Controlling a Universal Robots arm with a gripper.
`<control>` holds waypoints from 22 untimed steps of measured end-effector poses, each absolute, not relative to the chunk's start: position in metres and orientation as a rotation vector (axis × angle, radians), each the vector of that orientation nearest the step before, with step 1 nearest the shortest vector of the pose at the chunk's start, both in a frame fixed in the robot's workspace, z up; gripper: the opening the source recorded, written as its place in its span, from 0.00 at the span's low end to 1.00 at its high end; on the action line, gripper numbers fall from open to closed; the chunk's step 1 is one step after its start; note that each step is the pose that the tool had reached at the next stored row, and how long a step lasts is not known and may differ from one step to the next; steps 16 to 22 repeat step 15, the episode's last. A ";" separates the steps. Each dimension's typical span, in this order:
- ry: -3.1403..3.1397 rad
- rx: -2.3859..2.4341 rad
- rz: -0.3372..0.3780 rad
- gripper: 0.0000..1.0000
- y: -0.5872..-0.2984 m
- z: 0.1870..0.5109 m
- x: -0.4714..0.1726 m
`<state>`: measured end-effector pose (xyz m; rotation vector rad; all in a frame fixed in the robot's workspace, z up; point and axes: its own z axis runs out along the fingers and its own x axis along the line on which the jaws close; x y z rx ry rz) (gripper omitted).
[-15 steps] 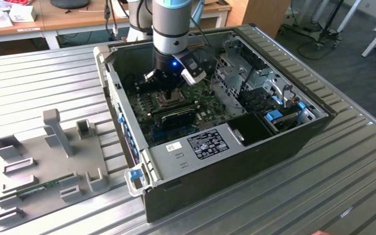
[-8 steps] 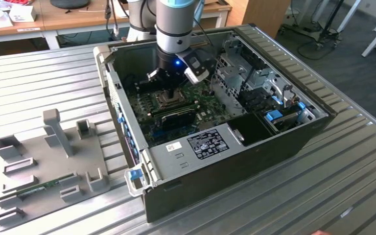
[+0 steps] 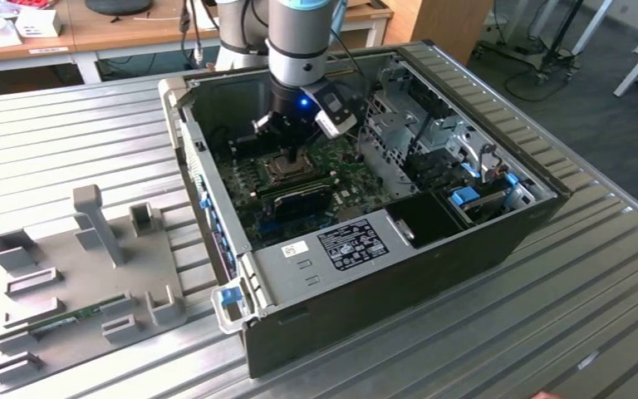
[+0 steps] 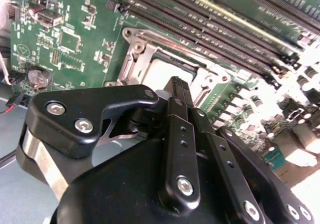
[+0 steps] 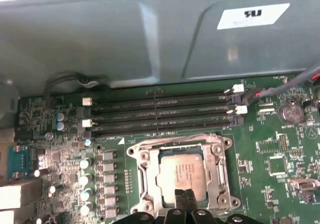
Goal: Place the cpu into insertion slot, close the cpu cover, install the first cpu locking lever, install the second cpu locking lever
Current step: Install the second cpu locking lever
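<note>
Directly beneath the gripper: the cpu, dull silvery top upward, seated in the insertion slot on the green motherboard inside the open computer case. Fingers appear pressed together with nothing between them, tips at or just above the chip's near edge; contact cannot be confirmed. The cpu cover lies down as a shiny frame around the chip; lever state cannot be told. Beyond the fingertips: long black memory slots, then the grey case wall. Risks, judged: a descent slightly off line could scrape the chip top or catch the cover frame, since the tips sit at its rim; sideways drift could strike the memory slots. Writing: a white label on the wall and faint print on the chip, neither legible enough to catalogue.
</note>
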<state>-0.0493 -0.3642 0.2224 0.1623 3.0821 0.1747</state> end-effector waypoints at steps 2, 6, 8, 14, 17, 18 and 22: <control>3.082 0.162 0.175 0.10 -0.362 0.222 -0.048; 3.082 0.159 0.175 0.10 -0.361 0.222 -0.047; 3.083 0.152 0.175 0.10 -0.361 0.222 -0.045; 3.084 0.145 0.175 0.10 -0.361 0.222 -0.044; 3.084 0.145 0.175 0.10 -0.361 0.222 -0.044; 3.084 0.145 0.175 0.10 -0.361 0.222 -0.044; 3.084 0.145 0.175 0.10 -0.361 0.222 -0.044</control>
